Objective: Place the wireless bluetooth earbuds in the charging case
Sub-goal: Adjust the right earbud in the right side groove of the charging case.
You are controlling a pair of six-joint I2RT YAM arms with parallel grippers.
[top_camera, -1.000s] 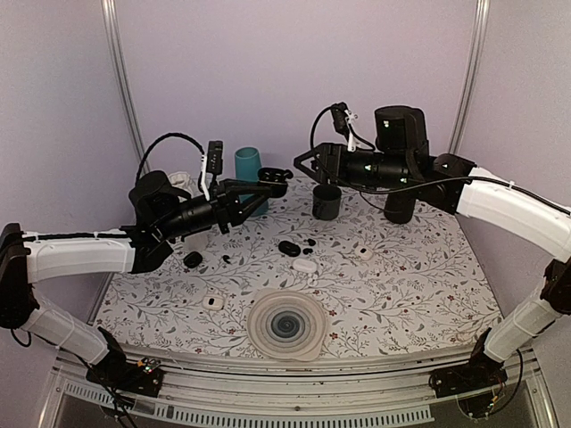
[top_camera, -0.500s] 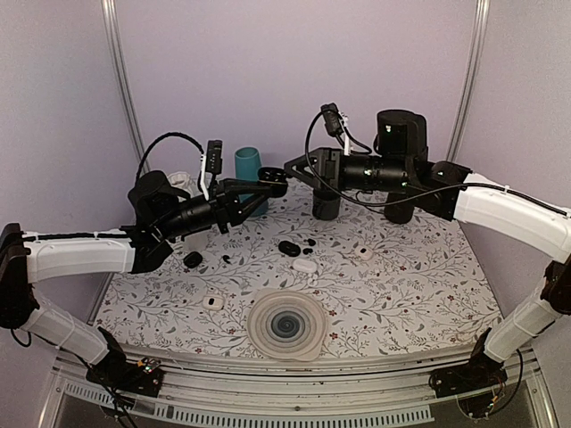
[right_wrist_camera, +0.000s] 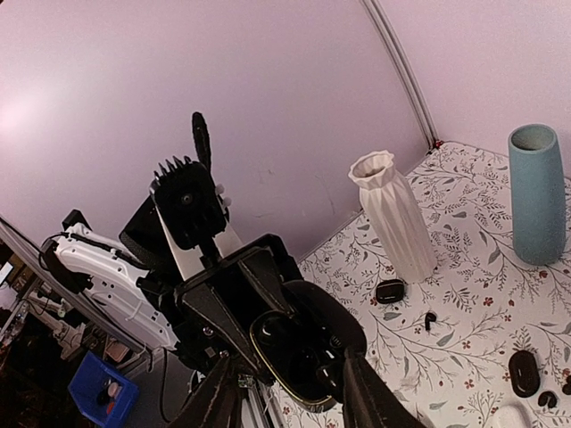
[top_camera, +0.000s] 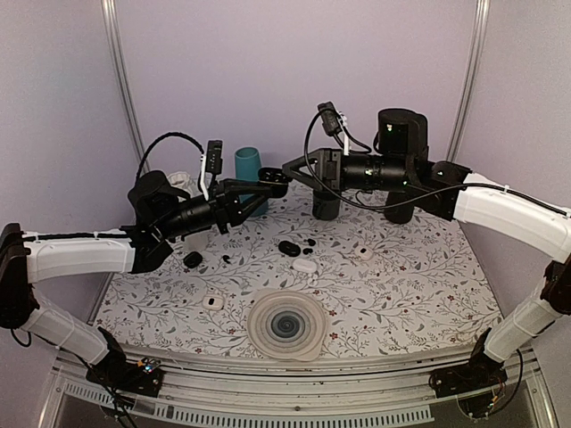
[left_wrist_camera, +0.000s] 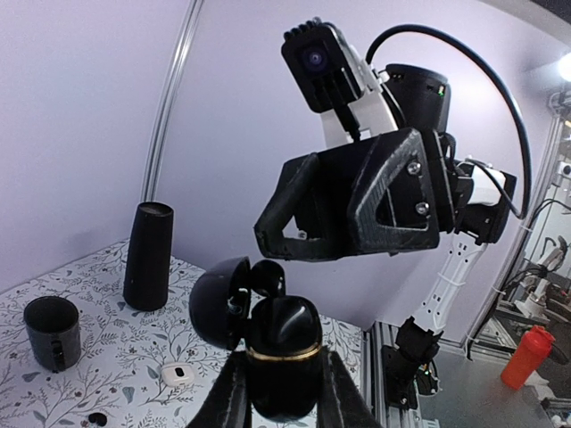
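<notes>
Left wrist view: my left tool (left_wrist_camera: 285, 385) is clamped on a black charging case (left_wrist_camera: 284, 343), held well above the worktop (top_camera: 401, 285) with its lid (left_wrist_camera: 219, 308) swung open. A black rounded piece (left_wrist_camera: 268, 278) stands at the case's mouth. My right tool (right_wrist_camera: 287, 397) faces that mouth at close range, fingers (right_wrist_camera: 219, 392) partly apart; I cannot tell whether they touch the case. One loose black earbud (top_camera: 227, 259) lies on the worktop, near the white vase (right_wrist_camera: 393, 227).
</notes>
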